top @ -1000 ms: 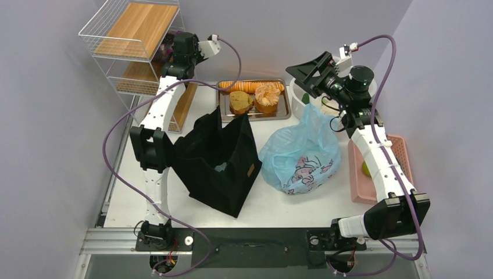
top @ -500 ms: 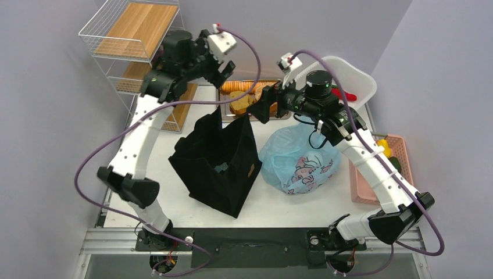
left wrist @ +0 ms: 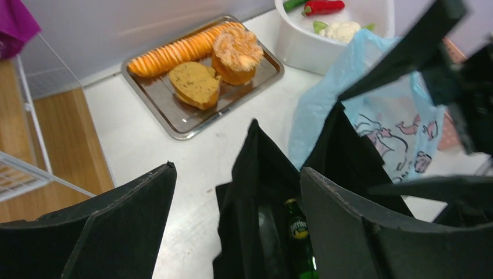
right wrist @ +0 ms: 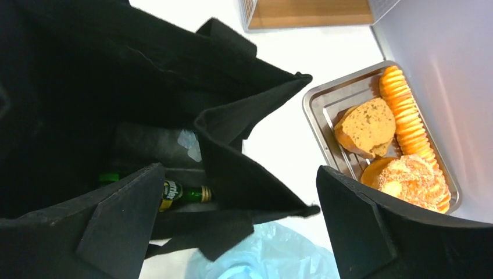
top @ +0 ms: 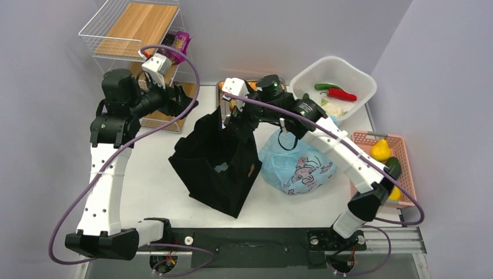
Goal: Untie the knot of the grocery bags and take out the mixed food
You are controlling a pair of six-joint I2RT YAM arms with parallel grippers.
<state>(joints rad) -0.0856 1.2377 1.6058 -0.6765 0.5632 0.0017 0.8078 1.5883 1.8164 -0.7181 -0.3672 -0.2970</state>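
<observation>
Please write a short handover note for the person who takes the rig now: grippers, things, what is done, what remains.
Left gripper: open, empty, by the black tote.
Right gripper: open, empty, over the tote's mouth.
Out: pastry on the tray, cauliflower in the white tub, lemon in the pink basket, purple packet on the shelf.
Left: green bottle inside the tote; blue bag looks full, its knot unclear.

From above, my right pincer (right wrist: 241, 171) is lost, black on black, against the black tote (top: 218, 168). Inside the tote, the green bottle (right wrist: 181, 193) shows its neck, label and part of its body. My right arm (top: 337, 146) covers the top of the pale blue bag (top: 299, 165), so I cannot see its knot, and it hides nearly all of the tray (left wrist: 174, 125) at the desk's far edge. The purple packet (left wrist: 14, 23) is cut off by my left wrist view's corner.
</observation>
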